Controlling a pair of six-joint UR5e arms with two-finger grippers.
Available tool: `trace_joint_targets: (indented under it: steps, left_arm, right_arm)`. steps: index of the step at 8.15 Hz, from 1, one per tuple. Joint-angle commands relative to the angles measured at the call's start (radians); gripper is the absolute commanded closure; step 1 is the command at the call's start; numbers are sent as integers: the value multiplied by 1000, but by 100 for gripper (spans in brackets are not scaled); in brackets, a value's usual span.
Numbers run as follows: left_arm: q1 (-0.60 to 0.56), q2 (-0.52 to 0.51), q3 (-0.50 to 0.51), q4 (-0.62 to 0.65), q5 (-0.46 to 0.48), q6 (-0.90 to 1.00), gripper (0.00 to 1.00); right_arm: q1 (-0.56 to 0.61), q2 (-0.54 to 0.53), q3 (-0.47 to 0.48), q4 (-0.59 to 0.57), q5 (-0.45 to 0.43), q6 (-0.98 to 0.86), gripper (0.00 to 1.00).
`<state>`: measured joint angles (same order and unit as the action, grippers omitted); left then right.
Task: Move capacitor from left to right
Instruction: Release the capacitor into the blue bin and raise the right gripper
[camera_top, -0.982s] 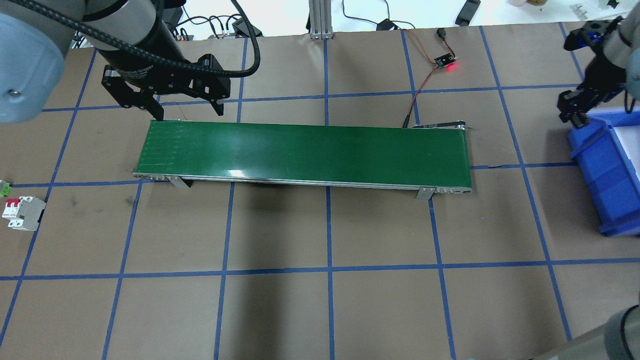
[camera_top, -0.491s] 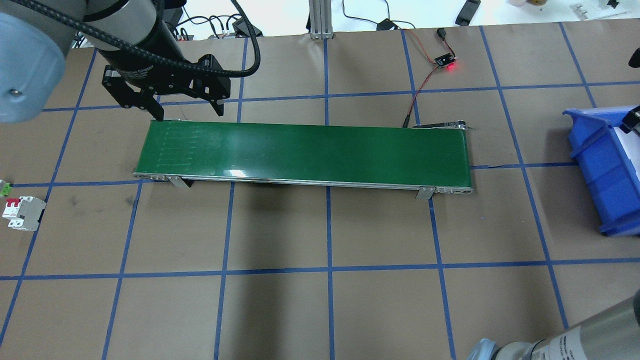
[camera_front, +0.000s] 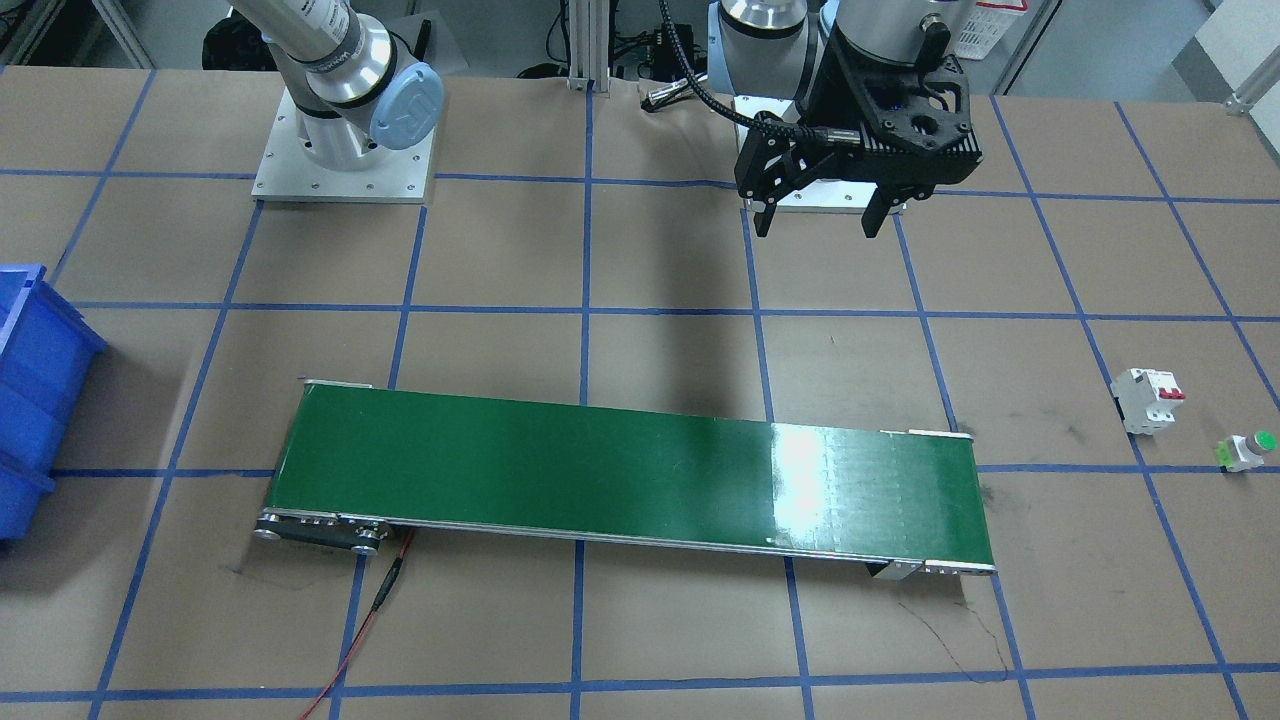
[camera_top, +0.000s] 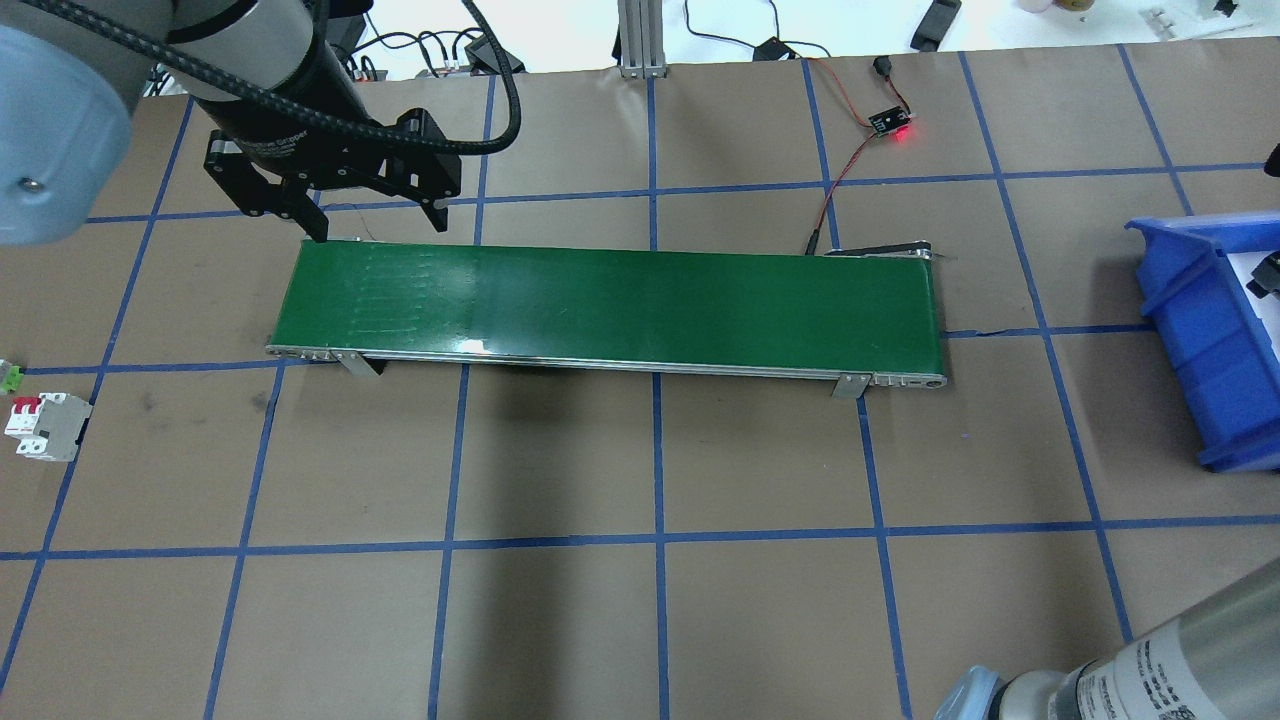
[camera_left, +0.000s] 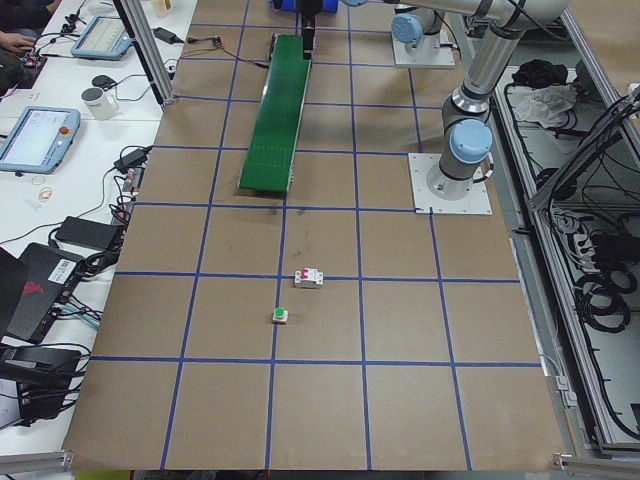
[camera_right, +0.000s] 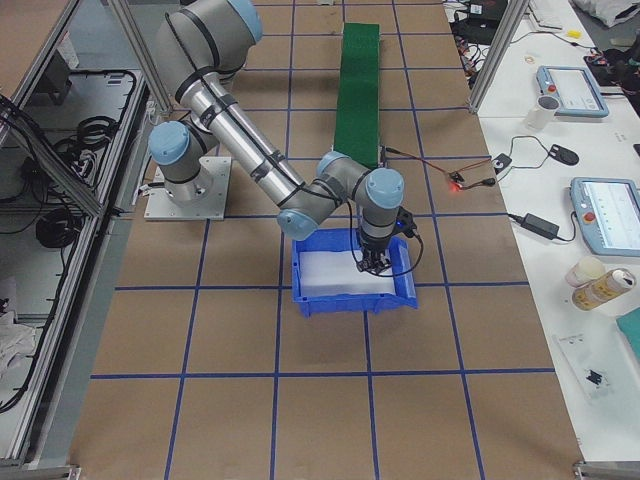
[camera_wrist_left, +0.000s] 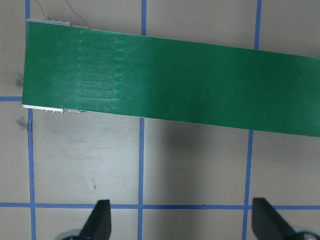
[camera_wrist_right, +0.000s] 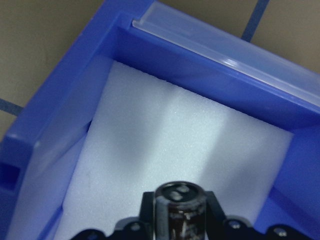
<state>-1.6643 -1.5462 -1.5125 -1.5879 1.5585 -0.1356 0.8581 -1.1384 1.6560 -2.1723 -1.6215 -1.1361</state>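
The capacitor (camera_wrist_right: 180, 212), a dark cylinder with a shiny top, is clamped between the fingers of my right gripper (camera_wrist_right: 180, 222). It hangs just above the white foam inside the blue bin (camera_wrist_right: 75, 100). The exterior right view shows that right gripper (camera_right: 372, 262) lowered into the blue bin (camera_right: 350, 297). My left gripper (camera_top: 378, 225) hovers open and empty beside the far left end of the green conveyor belt (camera_top: 610, 300). In the front-facing view the left gripper (camera_front: 815, 215) is on the right.
A white circuit breaker (camera_top: 45, 427) with red switches and a green-capped push button (camera_front: 1245, 450) lie at the table's left edge. A small sensor board (camera_top: 890, 125) with a red light and its wires sits behind the belt's right end.
The right arm has moved rightward from the bin's near edge to over the bin, mostly leaving the overhead view. The left arm has stayed still.
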Motion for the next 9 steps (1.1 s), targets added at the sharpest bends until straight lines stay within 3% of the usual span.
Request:
trace_joint_targets:
  steps: [1,3,6,9]
  left_arm:
    - [1,0,0,0,0,-1,0]
    - [0,-2,0,0,-2,1,0]
    - [0,-3,0,0,-2,-1,0]
    - [0,-2,0,0,-2,-1,0]
  right_arm:
    - [-1,-71,-15,70,12,37,0]
    - [60,-208,-67,309,37,221,0]
    - [336,-370,-90,493,34,620,0]
    - [684,-431,-91,548,32,1054,0]
